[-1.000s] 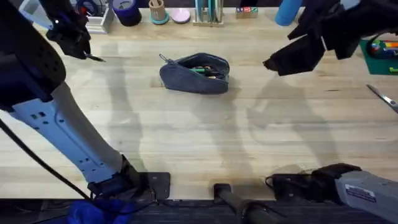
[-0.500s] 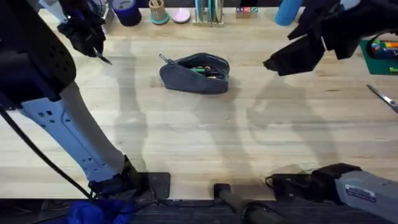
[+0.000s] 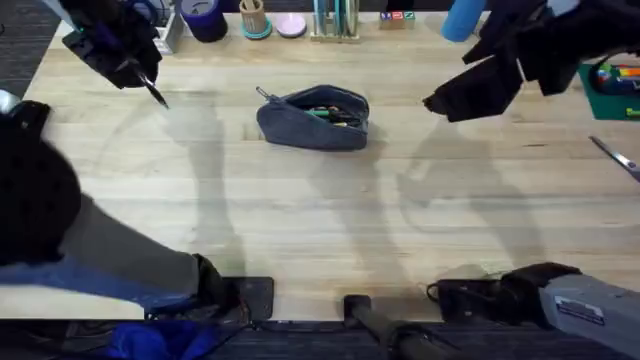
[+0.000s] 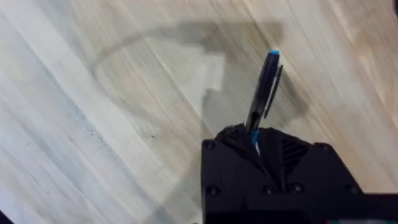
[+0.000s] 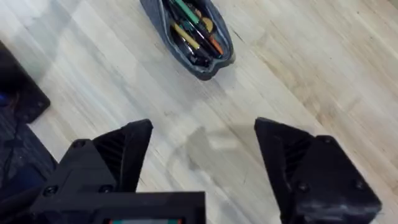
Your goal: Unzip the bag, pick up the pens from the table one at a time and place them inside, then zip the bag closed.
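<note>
Firstly, left gripper (image 4: 255, 138): fingers clamped on a dark blue-black pen (image 4: 263, 89) with a bright blue end, pen sticking out past the fingertips and tilted over the table (image 4: 93, 143). Seen from overhead at upper left of the frame, same left gripper (image 3: 140, 75) raised above the wood, the pen (image 3: 155, 93) pointing down and to the right, clear of the surface, its shadow falling on the planks just beside. Well apart from the bag.

Right gripper (image 5: 202, 155): fingers spread wide, nothing between them, bare table beneath in the wrist view. From overhead, at upper right of the frame, right gripper (image 3: 455, 98) hanging above the tabletop, to the right of the bag and not touching it.

Bag (image 3: 313, 119): blue-grey pouch lying on the table (image 3: 320, 230) at upper centre of the overhead frame, zipper open along the top, pull tab poking out at its left end. Inside, several pens visible, green and orange among them; same bag (image 5: 186, 34) gaping open in the right wrist view.

Scissors (image 3: 615, 155) at the right edge of the overhead frame.
</note>
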